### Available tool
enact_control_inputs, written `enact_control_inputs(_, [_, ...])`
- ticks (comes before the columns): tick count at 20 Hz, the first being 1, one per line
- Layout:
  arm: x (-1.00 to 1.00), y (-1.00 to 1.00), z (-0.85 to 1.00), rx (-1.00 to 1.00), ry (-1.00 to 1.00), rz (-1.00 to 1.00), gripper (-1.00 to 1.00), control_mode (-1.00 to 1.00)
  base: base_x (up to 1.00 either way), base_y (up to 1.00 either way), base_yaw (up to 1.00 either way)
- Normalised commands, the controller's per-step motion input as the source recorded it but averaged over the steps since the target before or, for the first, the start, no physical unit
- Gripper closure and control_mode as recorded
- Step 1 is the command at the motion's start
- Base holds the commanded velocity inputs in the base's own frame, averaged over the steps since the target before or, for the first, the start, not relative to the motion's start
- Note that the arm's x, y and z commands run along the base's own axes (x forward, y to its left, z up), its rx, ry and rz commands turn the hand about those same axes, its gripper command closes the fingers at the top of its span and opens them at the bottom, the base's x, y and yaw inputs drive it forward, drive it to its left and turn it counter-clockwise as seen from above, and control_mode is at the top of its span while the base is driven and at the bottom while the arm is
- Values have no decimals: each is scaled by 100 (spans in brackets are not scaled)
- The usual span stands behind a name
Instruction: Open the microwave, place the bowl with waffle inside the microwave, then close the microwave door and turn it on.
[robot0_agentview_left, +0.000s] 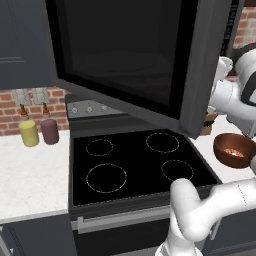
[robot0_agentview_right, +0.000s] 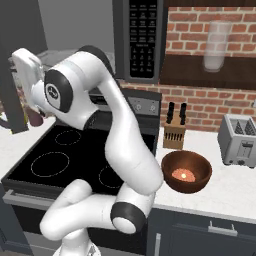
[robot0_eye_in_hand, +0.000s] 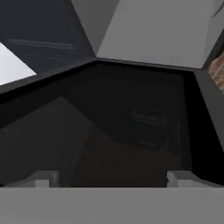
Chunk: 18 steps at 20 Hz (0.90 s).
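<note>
Up by the microwave door, the gripper holds its fingers spread wide with nothing between them; in the hand view the two tips point at the door's dark glass, close in front of it, and whether they touch it cannot be told. That door stands swung out over the stove, hiding the oven's inside in the left base view. Beside it, the microwave shows its keypad strip above the stove's back panel.

The bowl sits well apart from the fingers, low on the white counter just right of the stove, with the waffle lying small and orange on its bottom. Behind the bowl stands a knife block, and farther right of it a toaster. Left of the stove, a yellow bottle and a mauve bottle stand side by side against the brick wall.
</note>
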Motion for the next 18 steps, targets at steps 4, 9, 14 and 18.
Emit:
enact_control_inputs(4, [-5, 100, 36, -70, 39, 4, -100, -100, 0, 0, 0])
enact_control_inputs(9, [0, 100, 48, -63, 41, 3, -100, -100, 0, 0, 0])
enact_control_inputs(14, [0, 100, 48, -56, 44, 2, -100, -100, 0, 0, 0])
enact_control_inputs(18, [0, 42, 37, -34, 30, 0, -100, -100, 0, 0, 0])
